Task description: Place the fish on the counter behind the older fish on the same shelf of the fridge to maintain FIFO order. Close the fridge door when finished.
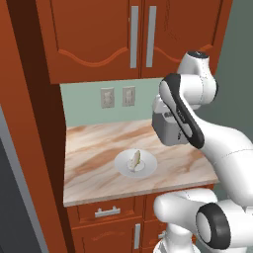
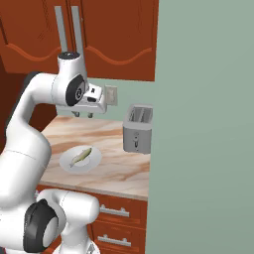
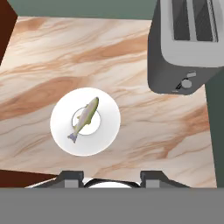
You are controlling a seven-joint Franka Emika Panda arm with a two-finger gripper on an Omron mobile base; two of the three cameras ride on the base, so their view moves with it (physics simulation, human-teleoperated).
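Gripper (image 3: 111,178): fingers spread wide apart, holding nothing, poised high above the counter.
Fish (image 3: 85,118): directly below and slightly ahead of the fingertips, lying flat on a white plate (image 3: 109,131), touching only the plate.
Counter (image 3: 131,65): marbled slab; toaster (image 3: 186,43) stands well apart from the plate.
Handling: likely light, soft, slick; a squeeze across the thick mid-body, not the tail, looks safest.
Risk: fish may slide on the smooth plate.
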